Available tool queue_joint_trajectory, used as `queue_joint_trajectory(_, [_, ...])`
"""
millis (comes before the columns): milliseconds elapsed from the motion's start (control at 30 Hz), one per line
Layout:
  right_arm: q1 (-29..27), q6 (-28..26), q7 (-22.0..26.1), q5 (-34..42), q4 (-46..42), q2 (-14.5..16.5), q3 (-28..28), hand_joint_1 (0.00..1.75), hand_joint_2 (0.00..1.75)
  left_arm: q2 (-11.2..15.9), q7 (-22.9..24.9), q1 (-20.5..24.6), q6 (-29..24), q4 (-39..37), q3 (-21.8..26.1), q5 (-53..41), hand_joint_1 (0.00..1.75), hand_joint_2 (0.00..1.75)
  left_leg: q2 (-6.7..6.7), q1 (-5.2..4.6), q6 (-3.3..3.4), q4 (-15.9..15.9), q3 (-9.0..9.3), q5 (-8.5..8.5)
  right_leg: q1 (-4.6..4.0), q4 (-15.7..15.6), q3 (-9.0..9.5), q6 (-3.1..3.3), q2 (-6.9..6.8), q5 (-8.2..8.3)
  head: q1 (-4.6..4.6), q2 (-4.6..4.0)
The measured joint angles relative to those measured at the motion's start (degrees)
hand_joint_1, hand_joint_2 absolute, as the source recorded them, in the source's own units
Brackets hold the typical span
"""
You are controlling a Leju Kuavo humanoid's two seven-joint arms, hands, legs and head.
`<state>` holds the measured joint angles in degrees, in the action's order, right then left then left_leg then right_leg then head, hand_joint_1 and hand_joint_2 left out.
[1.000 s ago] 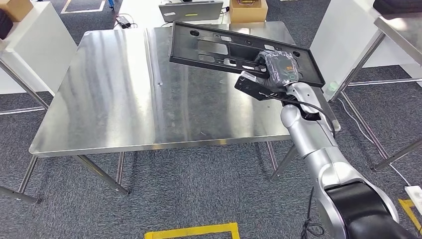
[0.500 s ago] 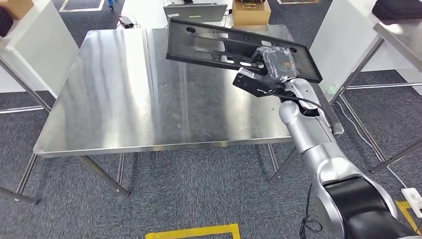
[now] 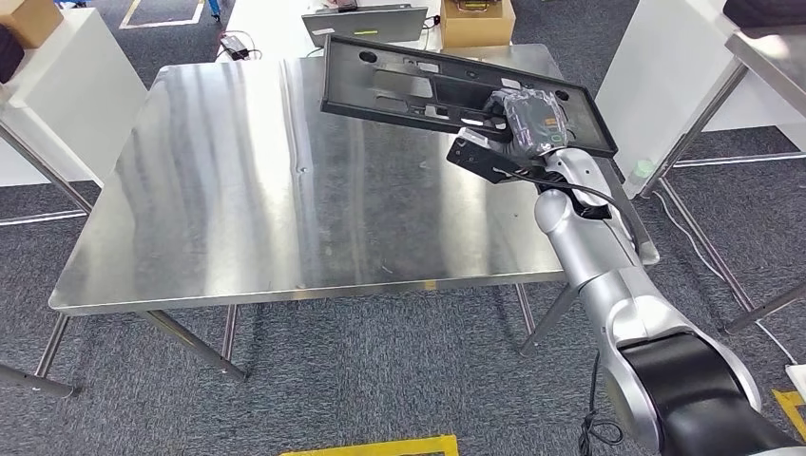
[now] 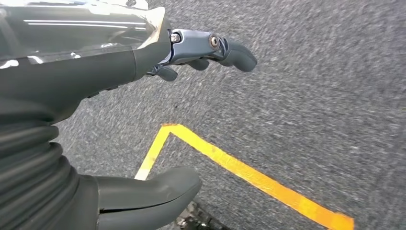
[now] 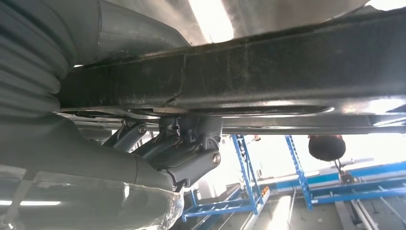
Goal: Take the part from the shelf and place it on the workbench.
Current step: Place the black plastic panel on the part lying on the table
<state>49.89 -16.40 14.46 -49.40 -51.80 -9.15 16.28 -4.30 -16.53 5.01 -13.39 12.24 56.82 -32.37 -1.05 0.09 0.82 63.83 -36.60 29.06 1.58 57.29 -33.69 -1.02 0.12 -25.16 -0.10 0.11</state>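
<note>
A long black plastic part (image 3: pixel 418 87) with cut-outs hangs tilted above the far right of the steel workbench (image 3: pixel 238 190). My right hand (image 3: pixel 532 122) grips its near edge towards the right end. In the right wrist view the part's black rim (image 5: pixel 268 72) runs across, with the fingers (image 5: pixel 191 146) curled around it. My left hand (image 4: pixel 143 62) hangs over grey carpet, its fingers apart and nothing in it.
A laptop (image 3: pixel 366 21) and a cardboard box (image 3: pixel 475 19) lie beyond the workbench's far edge. White tables stand at the left (image 3: pixel 67 85) and right (image 3: pixel 665 76). Yellow floor tape (image 3: pixel 380 445) marks the carpet in front of me.
The camera has shifted a little between frames. My right hand still holds the part at about the same spot above the bench's far right; its tilt looks almost unchanged.
</note>
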Motion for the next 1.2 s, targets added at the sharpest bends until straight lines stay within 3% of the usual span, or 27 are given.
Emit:
queue_joint_trajectory(67, [0.1, -0.2, 0.1, 0.1, 0.4, 0.1, 0.0, 1.75, 1.75, 0.0, 0.0, 0.0, 0.0, 0.0, 0.0, 0.0, 0.00, 1.75, 0.47, 0.28, -0.55, 8.0, -4.87, 2.52, -0.06, 0.0, 0.76, 0.38, -0.08, -0.70, 0.00, 0.00])
queue_joint_trajectory(100, [0.0, -0.2, 0.1, 0.1, 0.6, 0.1, 0.0, 1.75, 1.75, -0.1, 0.0, 0.0, 0.0, 0.0, 0.0, 0.0, 0.00, 1.75, 0.57, 0.38, -0.63, 10.6, -6.89, 2.62, -0.11, 0.0, 1.20, 0.40, -0.09, -1.11, -0.01, 0.00])
queue_joint_trajectory(133, [0.0, -0.2, 0.1, 0.1, 0.9, 0.2, 0.1, 1.75, 1.75, -0.1, 0.0, -0.1, 0.0, 0.0, 0.0, 0.0, 0.00, 1.75, 0.62, 0.45, -0.57, 10.8, -7.87, 1.47, -0.15, 0.0, 1.74, 0.36, -0.09, -1.55, -0.01, 0.00])
queue_joint_trajectory(233, [0.0, -0.3, 0.1, 0.2, 1.3, 0.3, 0.1, 1.75, 1.75, -0.1, 0.0, -0.1, 0.0, 0.0, 0.0, -0.1, 0.00, 1.75, 0.63, 0.44, 0.03, 4.1, -6.14, -4.50, -0.27, 0.0, 3.30, 0.18, -0.08, -2.68, -0.01, 0.00])
queue_joint_trajectory(333, [0.0, -0.3, 0.1, 0.2, 1.3, 0.3, 0.1, 1.75, 1.75, -0.1, 0.0, -0.1, 0.0, 0.0, 0.0, -0.1, 0.00, 1.75, 0.63, 0.43, 0.17, 2.5, -5.50, -5.55, -0.28, 0.0, 3.55, 0.15, -0.08, -2.84, -0.01, 0.00])
queue_joint_trajectory(433, [0.3, -1.2, 0.4, 0.3, 2.1, 0.1, 0.0, 1.75, 1.75, 0.1, 0.1, 0.0, -0.2, -0.1, 0.0, -0.5, 0.00, 1.75, 0.77, -0.39, 2.28, -5.0, -1.12, -6.52, -0.52, 1.2, 3.54, -1.06, -0.15, -3.59, 0.03, 0.00])
queue_joint_trajectory(467, [0.4, -1.6, 0.6, 0.4, 2.4, -0.1, 0.0, 1.75, 1.75, 0.1, 0.1, 0.0, -0.2, -0.1, 0.0, -0.6, 0.00, 1.75, 0.77, -0.68, 3.18, -7.4, 0.51, -6.56, -0.59, 3.4, 2.50, -1.50, -0.16, -3.92, 0.07, 0.00])
queue_joint_trajectory(500, [0.3, -1.8, 0.7, 0.5, 2.7, -0.2, 0.0, 1.75, 1.75, 0.1, 0.1, 0.0, -0.2, -0.1, 0.0, -0.8, 0.00, 1.75, 0.65, -0.66, 3.58, -7.9, 1.16, -6.28, -0.65, 6.7, 0.56, -1.71, -0.15, -4.22, 0.10, 0.00])
queue_joint_trajectory(567, [0.0, -2.1, 0.9, 0.6, 3.0, -0.5, 0.0, 1.75, 1.75, 0.0, 0.1, 0.0, -0.2, -0.1, 0.0, -1.0, 0.00, 1.75, 0.37, -0.69, 3.90, -7.9, 1.91, -5.60, -0.61, 13.5, -4.34, -1.54, -0.09, -5.95, 0.15, 0.00])
queue_joint_trajectory(633, [-0.5, -2.1, 0.8, 0.6, 3.5, -0.9, 0.0, 1.75, 1.75, -0.1, 0.1, -0.1, -0.1, -0.1, 0.0, -1.1, 0.00, 1.75, 0.02, -0.69, 3.78, -7.9, 2.99, -4.72, -0.60, 15.6, -7.51, -1.77, -0.08, -7.10, 0.16, 0.00])
queue_joint_trajectory(667, [-0.6, -2.1, 0.8, 0.6, 3.7, -1.1, 0.0, 1.75, 1.75, -0.2, 0.1, -0.2, -0.1, -0.1, 0.0, -1.1, 0.00, 1.75, -0.11, -0.68, 3.63, -7.8, 3.65, -4.24, -0.57, 14.0, -7.75, -2.18, -0.09, -6.44, 0.15, 0.00])
queue_joint_trajectory(700, [-0.7, -2.1, 0.8, 0.7, 3.8, -1.2, 0.0, 1.75, 1.75, -0.3, 0.1, -0.2, -0.1, -0.1, 0.0, -1.1, 0.00, 1.75, -0.17, -0.67, 3.43, -7.7, 4.32, -3.71, -0.47, 10.6, -7.12, -2.82, -0.10, -4.59, 0.15, 0.00])
queue_joint_trajectory(733, [-0.7, -2.1, 0.8, 0.7, 3.9, -1.3, 0.0, 1.75, 1.75, -0.3, 0.1, -0.2, -0.1, -0.2, 0.0, -1.2, 0.00, 1.75, -0.20, -0.67, 3.17, -7.6, 4.92, -3.16, -0.36, 6.4, -6.09, -3.56, -0.14, -1.88, 0.17, 0.00])
queue_joint_trajectory(767, [-0.7, -2.1, 0.8, 0.8, 3.9, -1.4, 0.0, 1.75, 1.75, -0.3, 0.0, -0.2, -0.1, -0.2, 0.0, -1.2, 0.00, 1.75, -0.27, -0.73, 2.89, -7.4, 5.42, -2.55, -0.38, 2.9, -5.16, -3.75, -0.21, 0.46, 0.18, 0.00])
queue_joint_trajectory(833, [-0.8, -2.1, 0.8, 1.0, 3.9, -1.5, 0.0, 1.75, 1.75, -0.2, -0.1, -0.2, -0.1, -0.1, 0.0, -1.2, 0.00, 1.75, -0.33, -0.94, 2.28, -7.0, 5.76, -1.57, -0.53, -0.4, -3.87, -2.75, -0.24, 3.27, 0.16, 0.00])
queue_joint_trajectory(900, [-0.9, -2.2, 0.8, 1.0, 3.9, -1.6, 0.0, 1.75, 1.75, -0.1, -0.1, -0.2, -0.1, -0.1, 0.0, -1.2, 0.00, 1.75, -0.28, -1.03, 1.89, -6.6, 5.76, -1.11, -0.48, -0.4, -3.29, -1.27, -0.15, 3.45, 0.09, 0.00])
queue_joint_trajectory(967, [-0.9, -2.2, 0.8, 1.0, 3.9, -1.6, 0.0, 1.75, 1.75, -0.1, -0.1, -0.1, -0.1, -0.1, 0.0, -1.2, 0.00, 1.75, -0.08, -0.89, 1.39, -4.3, 4.69, -0.57, -0.13, -0.5, -2.72, -0.58, -0.12, 3.25, -0.01, 0.00])
queue_joint_trajectory(1100, [-0.7, -2.2, 0.7, 1.0, 3.9, -1.5, 0.1, 1.75, 1.75, -0.2, -0.1, -0.1, -0.3, -0.2, 0.0, -1.2, 0.00, 1.75, 0.28, 0.06, -0.23, 8.6, -3.47, 4.41, -0.14, -0.6, -1.97, 0.38, -0.11, 2.49, -0.14, 0.00])
queue_joint_trajectory(1133, [-0.7, -2.1, 0.6, 0.9, 4.0, -1.5, 0.1, 1.75, 1.75, -0.2, -0.1, -0.1, -0.4, -0.2, 0.0, -1.2, 0.00, 1.75, 0.32, 0.21, -0.37, 9.7, -4.83, 4.59, -0.21, -0.6, -1.91, 0.47, -0.09, 2.37, -0.15, 0.00])
queue_joint_trajectory(1167, [-0.7, -2.1, 0.4, 0.7, 4.1, -1.5, 0.2, 1.75, 1.75, -0.2, -0.1, -0.1, -0.4, -0.2, 0.0, -1.3, 0.00, 1.75, 0.39, 0.31, -0.36, 8.7, -5.10, 3.47, -0.26, -0.6, -1.79, 0.51, -0.08, 2.26, -0.14, 0.00])
queue_joint_trajectory(1200, [-0.7, -2.1, 0.1, 0.4, 4.2, -1.4, 0.3, 1.75, 1.75, -0.2, -0.1, -0.1, -0.5, -0.2, 0.0, -1.3, 0.00, 1.75, 0.47, 0.36, -0.19, 5.7, -4.23, 1.33, -0.31, -0.6, -1.61, 0.46, -0.06, 2.14, -0.14, 0.00])
